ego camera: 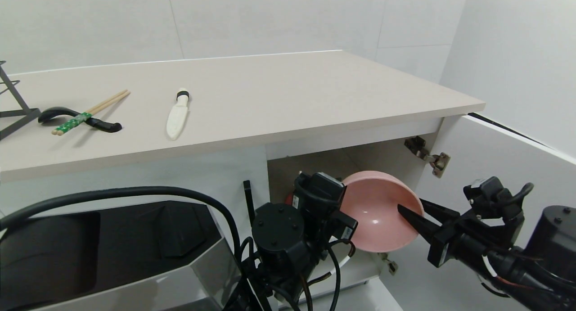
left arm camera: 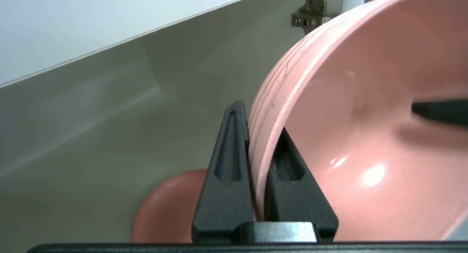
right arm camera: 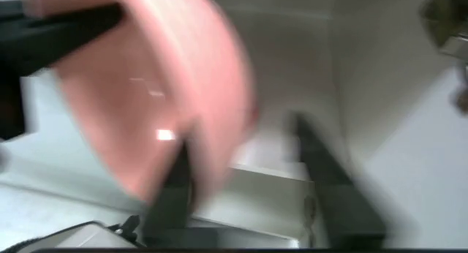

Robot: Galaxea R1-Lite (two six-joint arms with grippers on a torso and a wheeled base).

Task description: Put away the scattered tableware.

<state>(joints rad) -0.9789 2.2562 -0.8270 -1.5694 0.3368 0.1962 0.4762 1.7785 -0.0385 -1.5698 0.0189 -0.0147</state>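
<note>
A pink bowl (ego camera: 378, 216) hangs tilted in front of the open cabinet under the counter. My left gripper (ego camera: 345, 198) is shut on its rim; in the left wrist view the fingers (left arm camera: 230, 172) pinch the ribbed rim of the bowl (left arm camera: 351, 136). My right gripper (ego camera: 410, 204) is open at the bowl's opposite edge, one finger over the bowl's inside, the other outside it. The right wrist view shows that gripper (right arm camera: 238, 147) open, with the bowl (right arm camera: 146, 99) against one finger. On the counter lie chopsticks (ego camera: 90, 112), a black spoon (ego camera: 104, 125) and a white knife (ego camera: 177, 115).
The cabinet door (ego camera: 495, 158) stands open to the right, close behind my right arm, with a hinge (ego camera: 427, 155) at the frame. Another pink dish (left arm camera: 164, 209) rests on the cabinet floor. A black rack (ego camera: 13, 108) stands at the counter's far left.
</note>
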